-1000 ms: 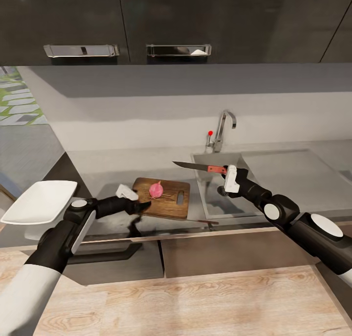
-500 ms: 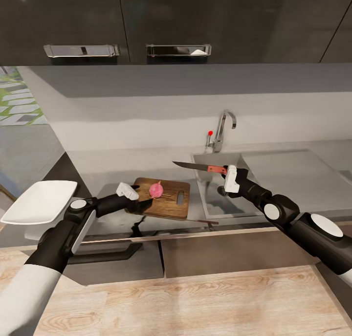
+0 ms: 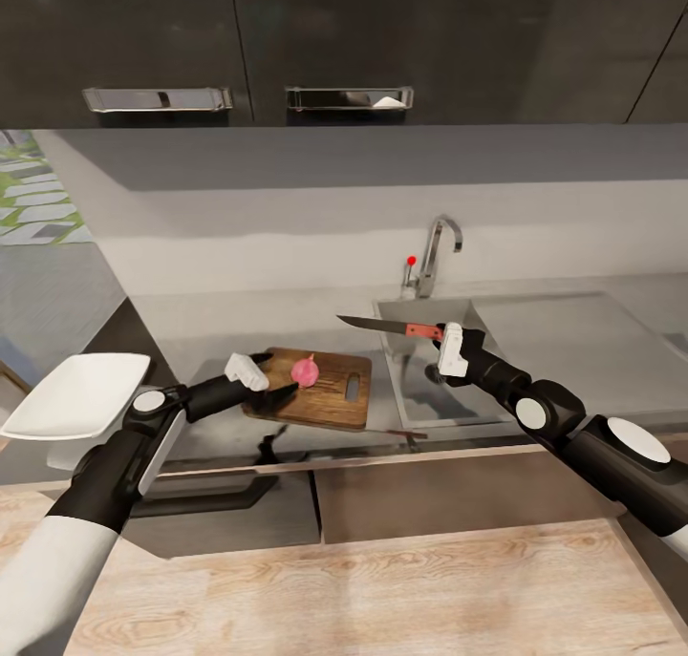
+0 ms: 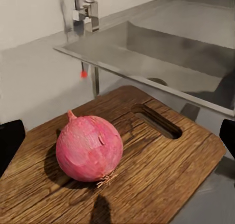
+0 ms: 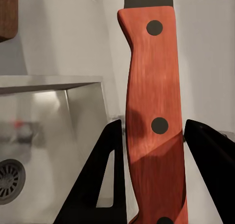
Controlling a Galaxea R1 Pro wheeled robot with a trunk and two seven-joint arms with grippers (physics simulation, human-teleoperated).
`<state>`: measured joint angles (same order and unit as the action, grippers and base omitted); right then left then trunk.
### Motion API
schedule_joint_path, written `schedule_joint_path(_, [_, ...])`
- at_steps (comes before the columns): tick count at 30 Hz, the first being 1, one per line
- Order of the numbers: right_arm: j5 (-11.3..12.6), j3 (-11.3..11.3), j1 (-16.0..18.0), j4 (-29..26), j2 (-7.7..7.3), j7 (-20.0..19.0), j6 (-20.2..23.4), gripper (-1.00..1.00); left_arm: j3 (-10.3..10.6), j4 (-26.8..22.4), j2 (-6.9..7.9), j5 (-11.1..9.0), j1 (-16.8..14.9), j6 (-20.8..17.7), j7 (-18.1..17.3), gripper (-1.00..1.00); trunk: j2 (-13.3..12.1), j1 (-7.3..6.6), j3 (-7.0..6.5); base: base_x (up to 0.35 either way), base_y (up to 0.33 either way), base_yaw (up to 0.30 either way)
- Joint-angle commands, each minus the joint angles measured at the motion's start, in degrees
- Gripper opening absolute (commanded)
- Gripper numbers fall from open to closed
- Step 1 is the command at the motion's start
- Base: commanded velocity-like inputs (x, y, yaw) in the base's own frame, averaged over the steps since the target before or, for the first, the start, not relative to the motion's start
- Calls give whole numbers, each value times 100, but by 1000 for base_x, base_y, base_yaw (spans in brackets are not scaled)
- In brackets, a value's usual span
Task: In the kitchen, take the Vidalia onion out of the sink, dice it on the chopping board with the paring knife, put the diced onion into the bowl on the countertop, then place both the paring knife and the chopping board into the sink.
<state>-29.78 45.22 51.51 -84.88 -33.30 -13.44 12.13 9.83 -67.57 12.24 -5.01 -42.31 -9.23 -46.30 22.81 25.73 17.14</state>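
The pink onion (image 3: 305,370) sits on the wooden chopping board (image 3: 330,403), on the countertop (image 3: 573,341) left of the sink (image 3: 449,398). My left gripper (image 3: 277,376) hovers open at the board's left end. In the left wrist view the onion (image 4: 89,148) lies just ahead of the open left gripper (image 4: 120,136), and the fingertips (image 4: 11,138) do not touch it. My right gripper (image 3: 441,335) is shut on the paring knife (image 3: 377,326), held level above the sink with the blade pointing left. In the right wrist view the right gripper (image 5: 154,126) clamps the knife's reddish handle (image 5: 154,87). The white bowl (image 3: 76,393) stands at the far left.
A chrome faucet (image 3: 437,250) with a red knob (image 3: 411,260) rises behind the sink. Dark upper cabinets with steel handles (image 3: 349,97) hang overhead. The sink's drain (image 5: 9,181) lies below the knife. Countertop stretches right of the sink; wooden floor (image 3: 382,589) is below.
My left gripper has moved forward and slightly up over the board's left end, closer to the onion. The right arm and knife have not moved.
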Motion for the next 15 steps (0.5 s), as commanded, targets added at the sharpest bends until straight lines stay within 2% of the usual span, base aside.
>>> schedule_joint_path(1, [-54,13,9,-12,-5,-27,35,-100,10,-5,6,-53,-5,-39,-6,100,11,5,11,187,0,0])
schedule_joint_path(5, [-54,8,8,-12,-4,-23,35,-100,10,-4,6,-53,-5,-15,-1,100,11,5,11,201,0,0])
schedule_joint_path(15, [-54,-103,11,-13,-8,-19,39,-100,10,-2,6,-53,-5,-4,14,100,11,5,11,14,0,0])
